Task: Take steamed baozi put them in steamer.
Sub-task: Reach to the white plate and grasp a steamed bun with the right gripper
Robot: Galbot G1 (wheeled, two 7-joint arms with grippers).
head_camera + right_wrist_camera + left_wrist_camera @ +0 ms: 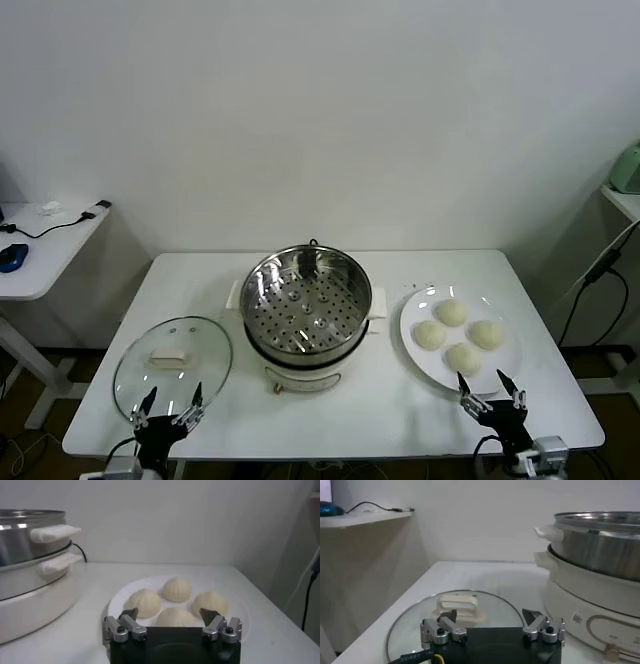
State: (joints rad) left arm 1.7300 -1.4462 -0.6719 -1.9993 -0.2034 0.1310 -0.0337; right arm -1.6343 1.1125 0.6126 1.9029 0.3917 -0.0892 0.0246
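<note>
Several cream-white baozi (459, 334) lie on a white plate (412, 318) at the table's right; they also show in the right wrist view (176, 588). The steel steamer (306, 300) with its perforated tray stands empty on a white base at the table's middle; its wall shows in the left wrist view (602, 550) and the right wrist view (22, 540). My right gripper (492, 390) (169, 615) is open and empty at the front edge, just short of the plate. My left gripper (170, 402) (491, 615) is open and empty at the front left, over the near rim of the lid.
A round glass lid (172, 364) with a white handle (457, 603) lies flat left of the steamer. A side table (45, 245) with a cable and a blue object stands far left. Cables hang at the right beyond the table.
</note>
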